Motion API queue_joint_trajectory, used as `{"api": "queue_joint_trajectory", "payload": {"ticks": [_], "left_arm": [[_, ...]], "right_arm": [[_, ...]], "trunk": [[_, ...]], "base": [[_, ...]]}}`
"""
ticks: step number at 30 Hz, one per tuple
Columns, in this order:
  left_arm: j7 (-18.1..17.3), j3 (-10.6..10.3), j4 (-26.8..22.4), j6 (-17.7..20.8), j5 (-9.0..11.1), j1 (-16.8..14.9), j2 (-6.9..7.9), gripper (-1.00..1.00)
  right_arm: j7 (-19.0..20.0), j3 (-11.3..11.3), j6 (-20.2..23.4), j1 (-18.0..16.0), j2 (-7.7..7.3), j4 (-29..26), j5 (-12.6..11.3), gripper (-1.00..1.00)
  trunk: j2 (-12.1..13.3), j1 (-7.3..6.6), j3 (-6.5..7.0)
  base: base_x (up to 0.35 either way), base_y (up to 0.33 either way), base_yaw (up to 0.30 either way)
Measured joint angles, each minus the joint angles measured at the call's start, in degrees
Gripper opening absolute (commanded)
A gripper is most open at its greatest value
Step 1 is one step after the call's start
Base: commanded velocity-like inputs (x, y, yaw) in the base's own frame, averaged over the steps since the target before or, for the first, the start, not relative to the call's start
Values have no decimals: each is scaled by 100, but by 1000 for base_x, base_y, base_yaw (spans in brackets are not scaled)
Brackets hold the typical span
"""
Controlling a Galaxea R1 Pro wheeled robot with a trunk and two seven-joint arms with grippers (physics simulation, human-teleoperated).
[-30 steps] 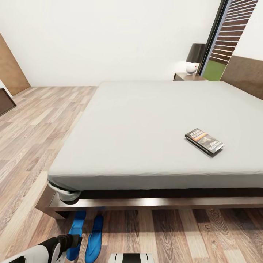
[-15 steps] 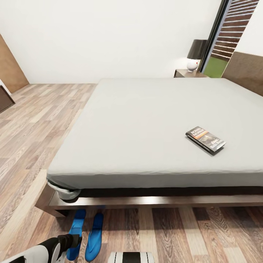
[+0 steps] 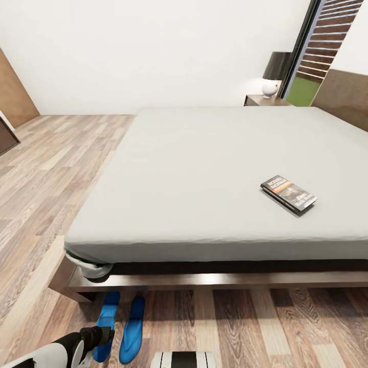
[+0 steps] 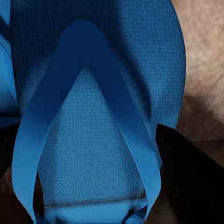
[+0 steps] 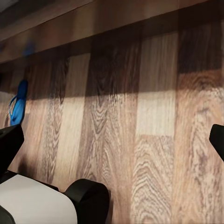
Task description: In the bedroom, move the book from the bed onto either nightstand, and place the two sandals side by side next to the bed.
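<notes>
Two blue sandals [image 3: 121, 327] lie side by side on the wood floor [image 3: 46, 174] at the bed's [image 3: 214, 168] near left corner, head view; the book [image 3: 288, 194] rests flat on the mattress, right of centre, far from the nightstand [image 3: 266, 100] by the lamp [image 3: 276, 74]. Left wrist view: the left gripper [image 4: 95, 184], fingers spread, straddles one sandal [image 4: 93, 84], likely light, bendy foam, best pinched across sole or strap. Right wrist view: the right gripper [image 5: 114, 140] is spread over bare floorboards, one sandal [image 5: 17, 107] distant. The thin book looks light and stiff, best grasped by an edge.
</notes>
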Motion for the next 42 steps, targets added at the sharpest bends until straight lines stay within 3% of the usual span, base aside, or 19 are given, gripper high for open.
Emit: {"api": "queue_joint_trajectory", "payload": {"ticks": [25,30,42], "left_arm": [[13,1,0,25,0,-1,0,-100],[15,1,0,20,1,-5,0,-100],[15,1,0,36,0,-9,0,-100]], "right_arm": [[0,0,0,0,0,0,0,100],[0,0,0,0,0,0,0,100],[0,0,0,0,0,0,0,100]], "trunk": [[-6,10,-89],[-12,23,-200],[-12,23,-200]], "base": [[0,0,0],[0,0,0],[0,0,0]]}}
